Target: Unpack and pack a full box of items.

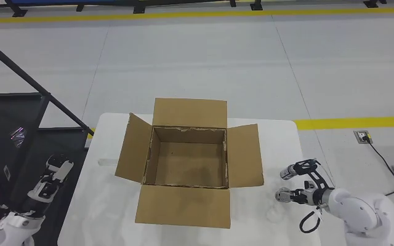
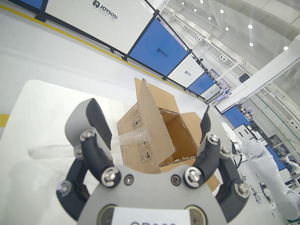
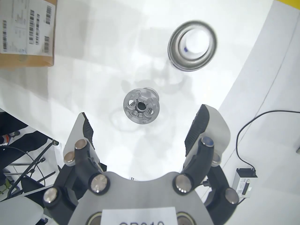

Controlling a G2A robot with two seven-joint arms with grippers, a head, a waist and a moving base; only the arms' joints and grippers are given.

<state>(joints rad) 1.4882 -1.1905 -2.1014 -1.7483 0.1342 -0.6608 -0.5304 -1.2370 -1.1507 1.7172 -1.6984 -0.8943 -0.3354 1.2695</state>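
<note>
Left gripper hangs just off the table's left edge, toward the near side. Its fingers are spread wide with nothing in them. A clear plastic strip lies on the table left of the box. The box sits mid-table with all four flaps folded out and its bare cardboard floor showing. Right of it on the tabletop there's a metal hub and a can, near each other but not touching. Right gripper hovers over that spot, tilted down, also wide open and holding nothing. The hub lines up between its fingers, with the can a bit beyond.
</note>
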